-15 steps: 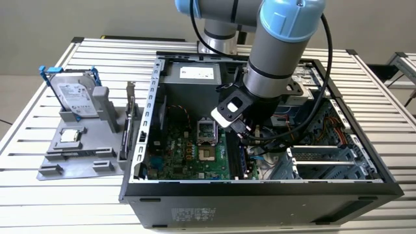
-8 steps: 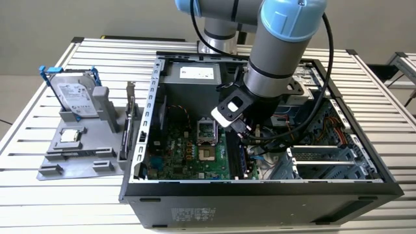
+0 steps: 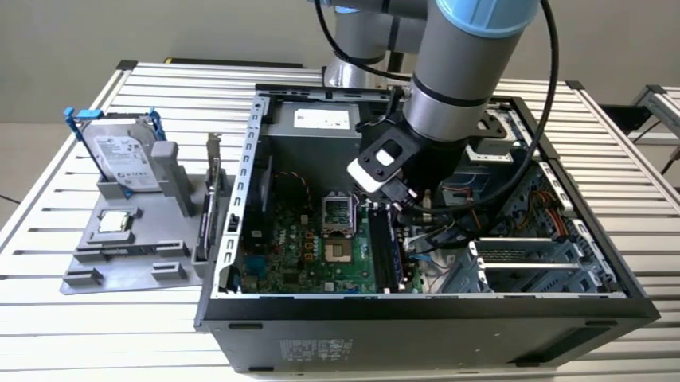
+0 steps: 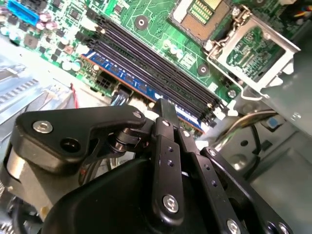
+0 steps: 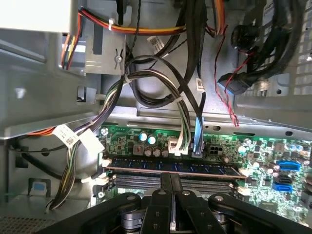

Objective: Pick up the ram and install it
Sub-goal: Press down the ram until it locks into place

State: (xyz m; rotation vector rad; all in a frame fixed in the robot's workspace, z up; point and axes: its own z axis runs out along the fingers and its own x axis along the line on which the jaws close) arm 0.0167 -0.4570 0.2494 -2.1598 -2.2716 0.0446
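In the exterior view the arm reaches down into the open computer case, which lies on its side on the slatted tabletop so the motherboard faces up and can be reached from above. The claw hangs low over the black memory slots, at about 3 o'clock from the processor socket. At 9 o'clock from the case, close beside it, a grey holder keeps the hard drive upright and the small processor chip flat. Loose cables crowd just beside the claw at 4 o'clock, a likely snag.

In the second wrist view the claw has its two fingers drawn together into one narrow black tip. That tip presses on, or sits just over, the upper edge of the ram, and I cannot tell whether it touches. The bluish strip stands in the outermost slot, seemingly seated, so the shut fingers probably serve as a pusher, not a grip. The open socket lies beyond the empty slots.

In the first wrist view the ram runs level across the board, with the claw centred on its length and nothing between its fingers. Cable bundles and a blue connector hang close behind the slot.
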